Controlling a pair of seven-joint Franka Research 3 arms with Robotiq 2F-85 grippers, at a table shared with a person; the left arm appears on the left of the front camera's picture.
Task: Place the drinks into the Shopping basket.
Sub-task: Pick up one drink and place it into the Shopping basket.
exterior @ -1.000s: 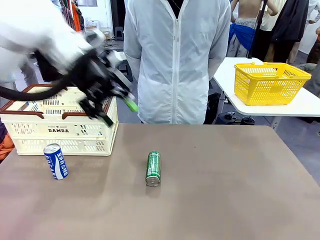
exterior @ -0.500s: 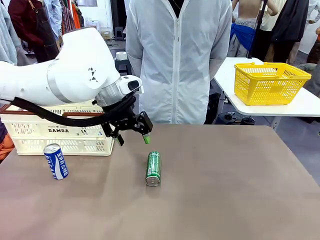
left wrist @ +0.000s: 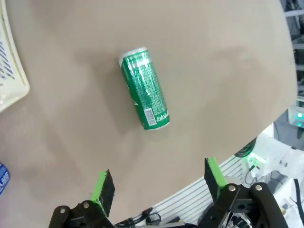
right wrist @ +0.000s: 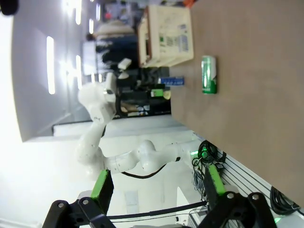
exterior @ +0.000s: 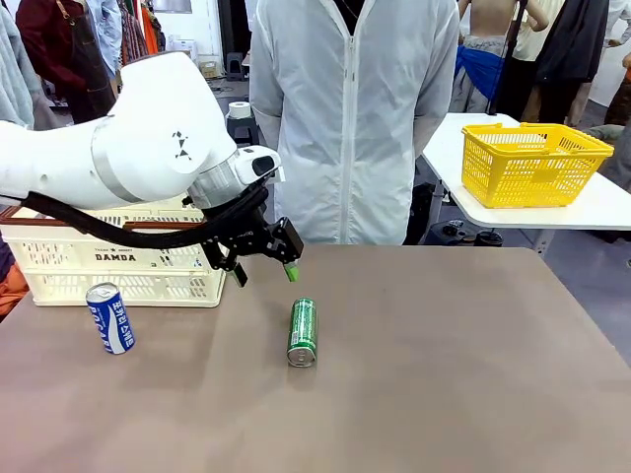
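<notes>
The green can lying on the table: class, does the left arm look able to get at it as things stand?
Probably yes. The left gripper hovers open above and slightly beyond the green can, with nothing between them.

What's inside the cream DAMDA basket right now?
Its inside is hidden: the front wall of the Shopping basket and the left arm across its rim cover it. Outside on the table: the blue can, upright, and the green can, on its side.
</notes>
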